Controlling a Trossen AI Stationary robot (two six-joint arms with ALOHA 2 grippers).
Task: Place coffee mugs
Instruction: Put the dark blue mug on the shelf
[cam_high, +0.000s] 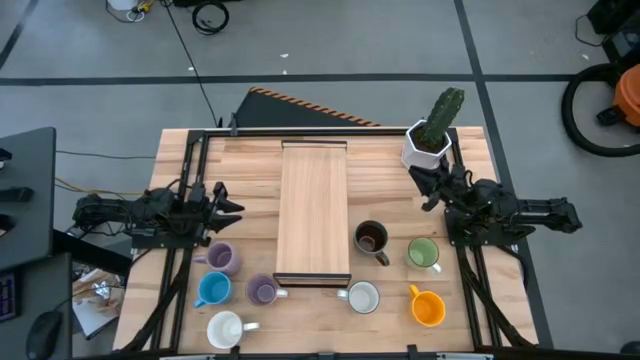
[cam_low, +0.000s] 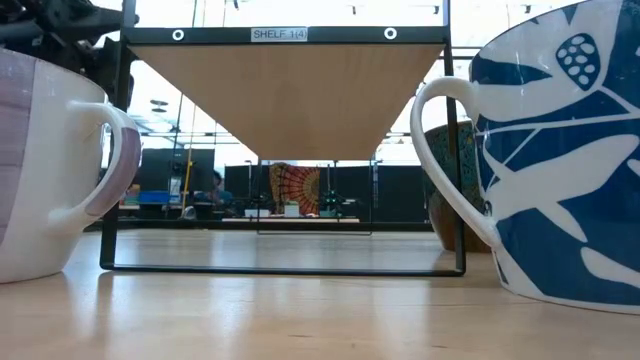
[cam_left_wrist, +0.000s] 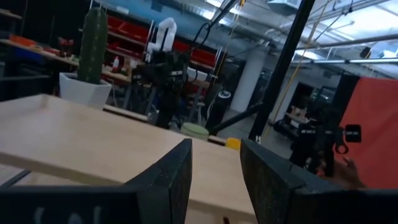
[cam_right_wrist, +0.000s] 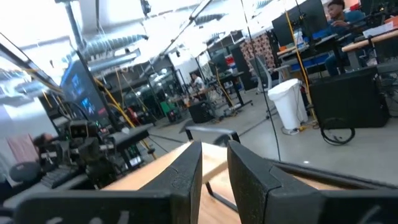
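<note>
Seen from above, a pale wooden worktop (cam_high: 180, 150) carries a light wooden shelf board on a black wire frame (cam_high: 314, 210) at its middle. All eight mugs stand on the worktop along its near side, none on the shelf. On the left-arm side are a purple mug (cam_high: 220, 258), a blue mug (cam_high: 212, 289), a second purple mug (cam_high: 262, 290) and a white mug (cam_high: 225, 329). On the right-arm side are a dark brown mug (cam_high: 371, 239) just beside the shelf, a green mug (cam_high: 423, 253), a white mug (cam_high: 362, 297) and an orange mug (cam_high: 428, 308).

The left pincer (cam_high: 228, 206) hovers beside the shelf's left edge, above the purple mug, its fingers apart with a clear gap and holding nothing. The right pincer (cam_high: 424, 184) sits near a white faceted pot with a green cactus (cam_high: 430, 140) at the far right corner, its fingers narrowly parted and empty.
</note>
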